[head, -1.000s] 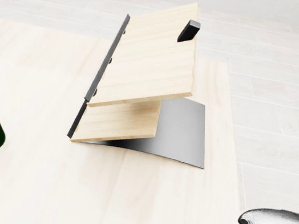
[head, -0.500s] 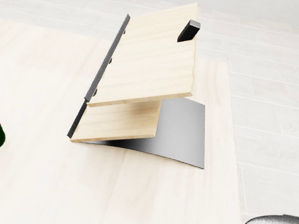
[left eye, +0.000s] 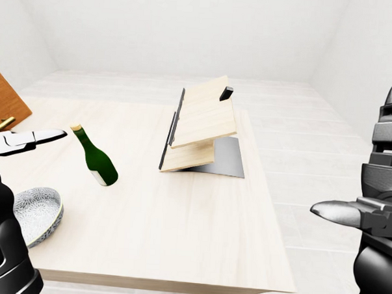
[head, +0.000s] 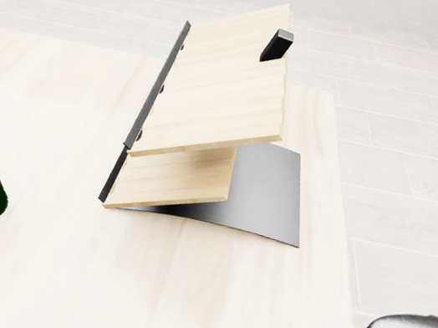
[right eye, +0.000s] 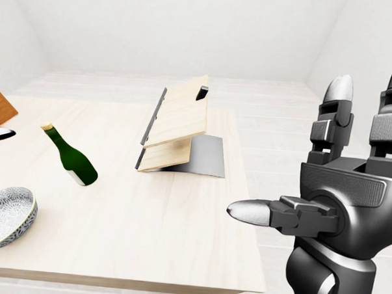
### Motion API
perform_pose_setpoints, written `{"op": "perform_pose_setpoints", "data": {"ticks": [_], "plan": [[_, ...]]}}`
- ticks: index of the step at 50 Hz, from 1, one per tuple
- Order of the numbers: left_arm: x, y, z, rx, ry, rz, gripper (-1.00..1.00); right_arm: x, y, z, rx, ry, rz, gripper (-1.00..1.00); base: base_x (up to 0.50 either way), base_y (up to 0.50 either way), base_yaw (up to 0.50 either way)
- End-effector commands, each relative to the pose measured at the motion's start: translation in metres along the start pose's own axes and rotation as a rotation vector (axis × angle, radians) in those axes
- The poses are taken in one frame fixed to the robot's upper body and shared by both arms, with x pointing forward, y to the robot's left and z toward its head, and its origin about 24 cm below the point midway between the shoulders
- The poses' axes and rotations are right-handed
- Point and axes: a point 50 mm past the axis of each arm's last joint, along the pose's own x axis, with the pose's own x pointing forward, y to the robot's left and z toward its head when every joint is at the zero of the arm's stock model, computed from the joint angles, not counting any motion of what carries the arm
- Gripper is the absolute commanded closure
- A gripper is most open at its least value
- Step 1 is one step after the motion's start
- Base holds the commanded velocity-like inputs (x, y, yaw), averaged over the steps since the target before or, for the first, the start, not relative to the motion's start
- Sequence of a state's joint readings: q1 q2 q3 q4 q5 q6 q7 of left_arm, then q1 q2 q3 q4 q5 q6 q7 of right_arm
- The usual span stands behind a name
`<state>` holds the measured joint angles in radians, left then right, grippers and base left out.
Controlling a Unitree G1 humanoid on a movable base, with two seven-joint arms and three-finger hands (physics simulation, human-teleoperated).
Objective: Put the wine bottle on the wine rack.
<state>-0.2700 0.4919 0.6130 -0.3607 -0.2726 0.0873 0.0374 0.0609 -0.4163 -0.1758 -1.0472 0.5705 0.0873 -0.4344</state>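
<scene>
One pale wooden table (left eye: 179,237) fills a white room.

The wine bottle (left eye: 96,159) is dark green glass with a tan cork top and a pale label near its base. The wine rack (left eye: 202,128) has light blond wood slats, black edge strips and a grey metal foot. The table (left eye: 160,217) is pale cream wood grain. At 8 o'clock in the left-eye view the bowl (left eye: 37,212) is grey with a fine white speckle pattern. The right hand (right eye: 340,192) is dark charcoal with silvery textured fingertips (right eye: 248,212). The floor (left eye: 301,125) is whitish tile.
</scene>
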Motion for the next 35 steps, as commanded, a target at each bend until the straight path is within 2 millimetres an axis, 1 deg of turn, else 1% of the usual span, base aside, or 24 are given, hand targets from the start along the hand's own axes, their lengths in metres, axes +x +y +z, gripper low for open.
{"op": "perform_pose_setpoints", "data": {"ticks": [1,11,12,13,16,20,24,25,29,35], "plan": [[-0.002,0.006,-0.03,0.019,0.13,0.006,-1.0,-0.001,0.001,0.0,-0.017,-0.023,0.005,-1.0,0.0,0.0,0.0],[-0.005,0.004,-0.045,0.029,0.193,0.004,-1.0,0.0,0.002,0.0,-0.006,-0.016,0.005,-1.0,0.0,0.0,0.0],[-0.007,0.003,-0.051,0.032,0.219,0.004,-1.0,-0.001,0.001,0.0,-0.005,-0.014,0.004,-1.0,0.0,0.0,0.0],[-0.007,0.003,-0.051,0.032,0.221,0.004,-1.0,-0.001,0.001,0.0,-0.005,-0.014,0.004,-1.0,0.0,0.0,0.0],[-0.008,0.003,-0.062,0.035,0.264,0.004,-1.0,-0.001,0.001,0.0,-0.004,-0.012,0.004,-1.0,0.0,0.0,0.0],[-0.012,0.001,-0.081,0.051,0.344,0.003,-1.0,0.0,0.002,0.0,0.0,-0.011,0.004,-1.0,0.0,0.0,0.0],[-0.016,0.001,-0.095,0.069,0.409,0.004,-1.0,0.0,0.002,-0.001,0.004,-0.007,0.005,-1.0,0.0,0.0,0.0],[-0.016,0.001,-0.096,0.069,0.411,0.004,-1.0,0.0,0.002,-0.001,0.004,-0.006,0.005,-1.0,0.0,0.0,0.0],[-0.02,-0.001,-0.109,0.086,0.47,0.0,-1.0,0.0,0.003,-0.001,0.011,-0.002,0.005,-1.0,0.0,0.0,0.0],[-0.022,-0.003,-0.119,0.1,0.514,-0.008,-1.0,0.0,0.003,-0.001,0.019,0.004,0.004,-1.0,0.0,0.0,0.0]]}}
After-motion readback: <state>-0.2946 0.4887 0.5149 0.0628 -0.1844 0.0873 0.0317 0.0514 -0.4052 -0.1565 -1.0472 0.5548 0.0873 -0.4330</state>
